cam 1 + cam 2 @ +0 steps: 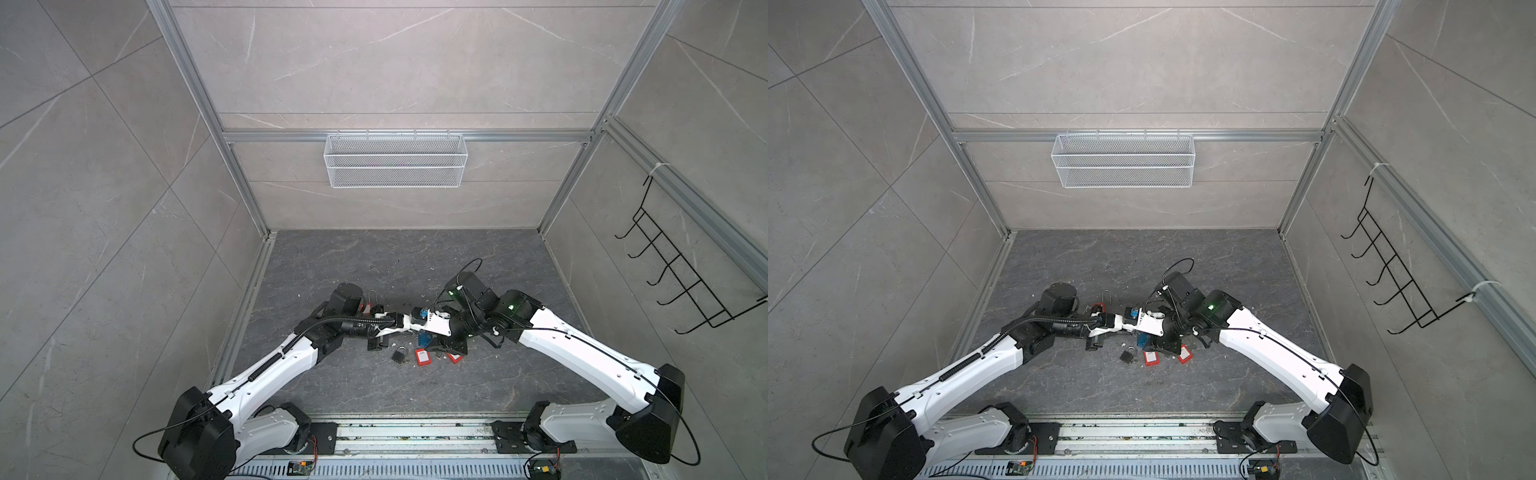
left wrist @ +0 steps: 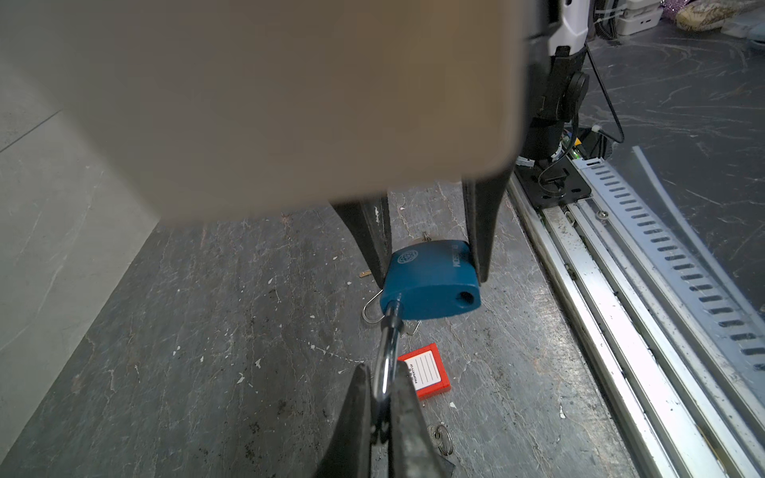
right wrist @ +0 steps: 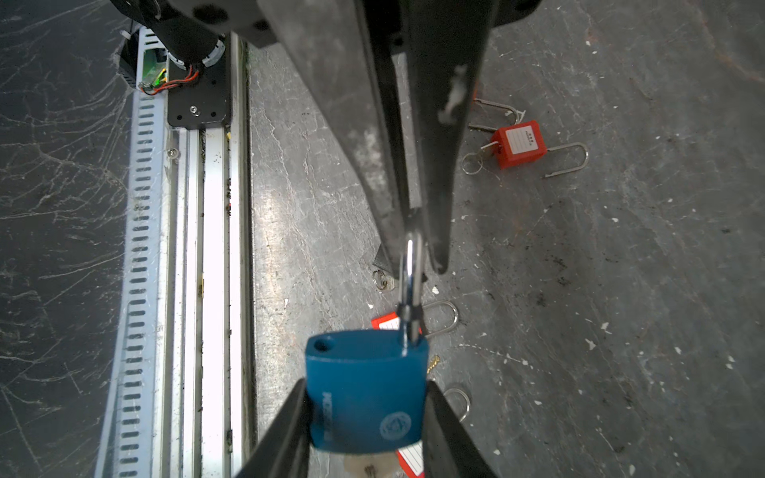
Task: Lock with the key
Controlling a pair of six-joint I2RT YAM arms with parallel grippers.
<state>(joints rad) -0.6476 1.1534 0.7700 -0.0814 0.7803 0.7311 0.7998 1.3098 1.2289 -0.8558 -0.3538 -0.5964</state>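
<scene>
A blue padlock (image 3: 366,397) hangs above the floor between my two grippers; both top views show it (image 1: 422,313) (image 1: 1133,312). My right gripper (image 3: 366,393) is shut on the lock's body, one finger on each side. The silver shackle (image 2: 387,356) is swung open, so one hole in the body is empty. My left gripper (image 2: 383,372) is shut on the shackle's bend. A pale, blurred key head (image 3: 368,467) shows at the bottom of the lock body, in the right wrist view only.
On the dark floor below lie red padlocks (image 3: 519,142) (image 2: 426,370), a black padlock (image 1: 400,356), open shackles and a key ring (image 2: 443,438). The arms' metal rail (image 1: 415,436) runs along the front. A white mesh basket (image 1: 395,160) and a black hook rack (image 1: 685,266) hang on the walls.
</scene>
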